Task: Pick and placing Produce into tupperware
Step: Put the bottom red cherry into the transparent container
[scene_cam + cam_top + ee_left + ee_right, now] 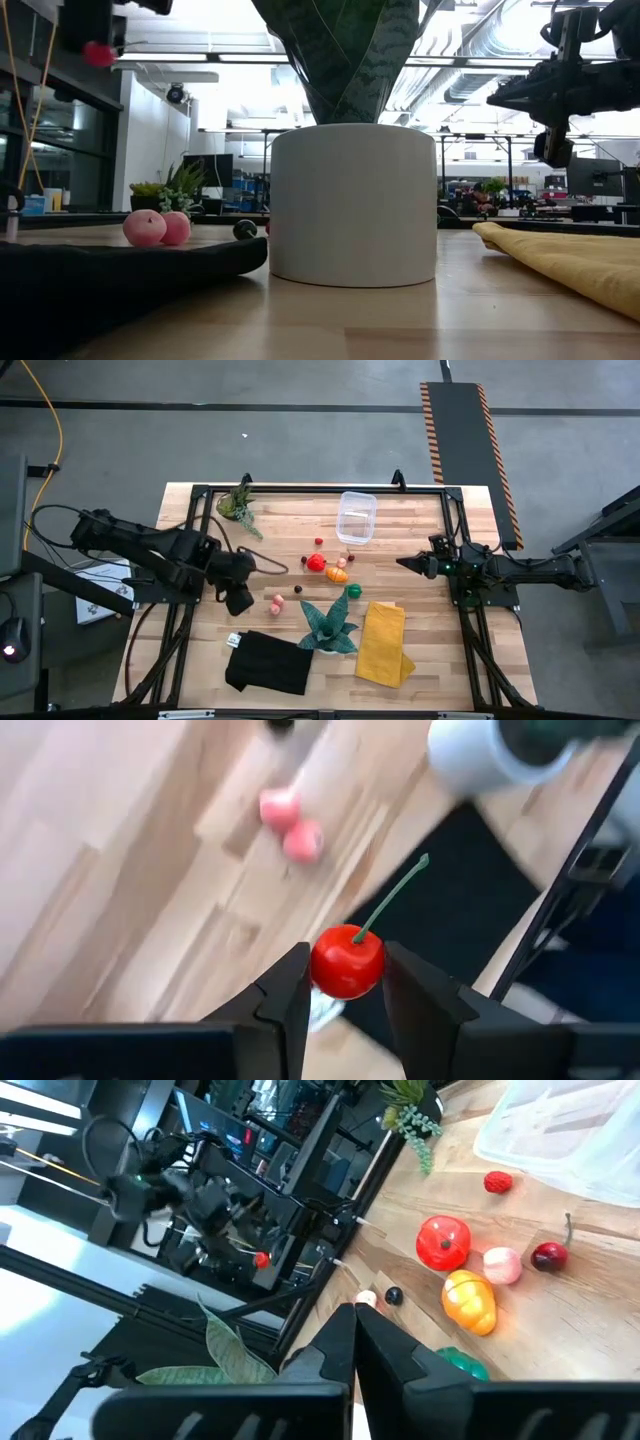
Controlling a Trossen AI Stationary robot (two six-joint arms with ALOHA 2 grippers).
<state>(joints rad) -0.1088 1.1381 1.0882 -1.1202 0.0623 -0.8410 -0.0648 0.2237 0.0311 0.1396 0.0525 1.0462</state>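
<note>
The left gripper [345, 995] jaws hold a red cherry [347, 961] above the table's left side, well apart from the tupperware [356, 518] lying far-right of it, nearer the closed, idle right gripper [405, 563]

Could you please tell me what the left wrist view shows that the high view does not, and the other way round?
Only the left wrist view shows the red cherry with its green stem, pinched between the left gripper's fingers above the table.

Only the high view shows the clear tupperware, still empty, the cluster of produce near the red tomato, the yellow cloth and the right gripper, shut and waiting at the table's right side.

Both show the pink pieces lying on the wood and the black cloth.
</note>
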